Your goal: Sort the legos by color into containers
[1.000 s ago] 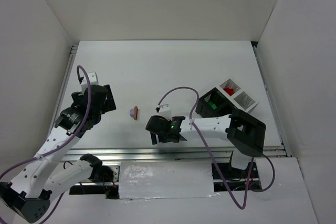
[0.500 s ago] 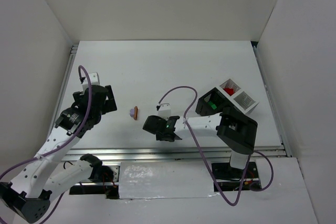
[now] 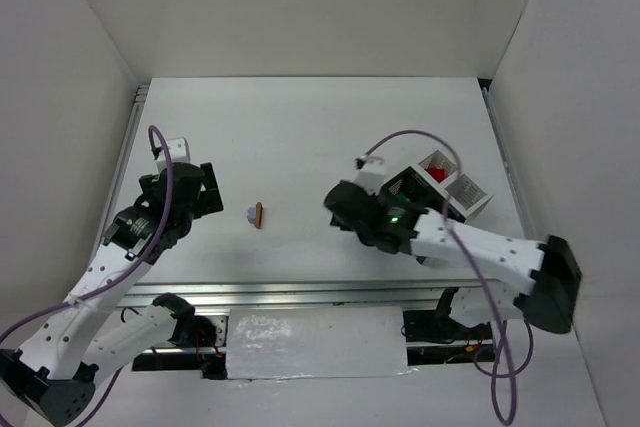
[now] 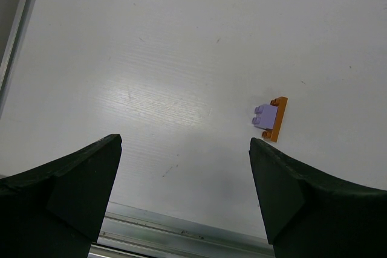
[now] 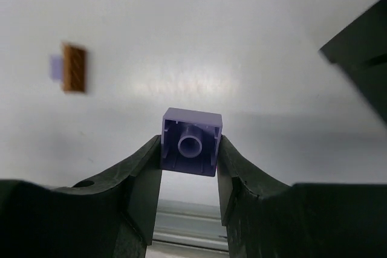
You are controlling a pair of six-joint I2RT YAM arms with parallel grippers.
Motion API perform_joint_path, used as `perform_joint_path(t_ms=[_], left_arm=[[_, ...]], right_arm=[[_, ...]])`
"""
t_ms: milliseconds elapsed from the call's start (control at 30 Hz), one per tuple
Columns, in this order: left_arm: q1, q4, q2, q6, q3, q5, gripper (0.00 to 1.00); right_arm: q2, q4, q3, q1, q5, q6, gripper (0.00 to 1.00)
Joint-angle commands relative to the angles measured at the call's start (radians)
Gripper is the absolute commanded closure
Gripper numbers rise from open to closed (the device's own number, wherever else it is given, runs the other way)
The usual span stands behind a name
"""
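Having left the tabletop's (image 3: 300, 137) near middle, the right pincer (image 5: 189, 149) is swinging toward the bins (image 3: 470, 187), clamping a lavender brick (image 5: 191, 140) by two sides. The left pincer (image 4: 184, 143) is hanging wide open. The narrow hold is risking a slip short of the bins, or a drop among the red pieces (image 3: 436, 174).

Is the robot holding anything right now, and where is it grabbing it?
The right gripper pinches a lavender lego by its two opposite sides, hollow underside facing the wrist camera. The left gripper is open, holding nothing.
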Motion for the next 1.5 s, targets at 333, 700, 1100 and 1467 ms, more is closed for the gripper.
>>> perform_joint_path(t_ms=[333,700,1100,1467], left_arm=[[0.004,0.039,-0.011,0.027,-0.005,0.004,0.0],[0.004,0.04,-0.019,0.029,-0.005,0.005,0.01],[0.005,0.043,-0.017,0.032,-0.005,0.012,0.0],[0.009,0.003,-0.022,-0.019,0.009,-0.08,0.01]], right_arm=[[-0.642,-0.12,-0.262,-0.633,-0.016,-0.163,0.97],[-0.622,-0.108,-0.302,-0.675,-0.063,-0.137,0.84],[-0.683,-0.128,-0.317,-0.673,-0.058,-0.128,0.24],[-0.582,-0.025,-0.19,-0.382,-0.056,-0.154,0.15]])
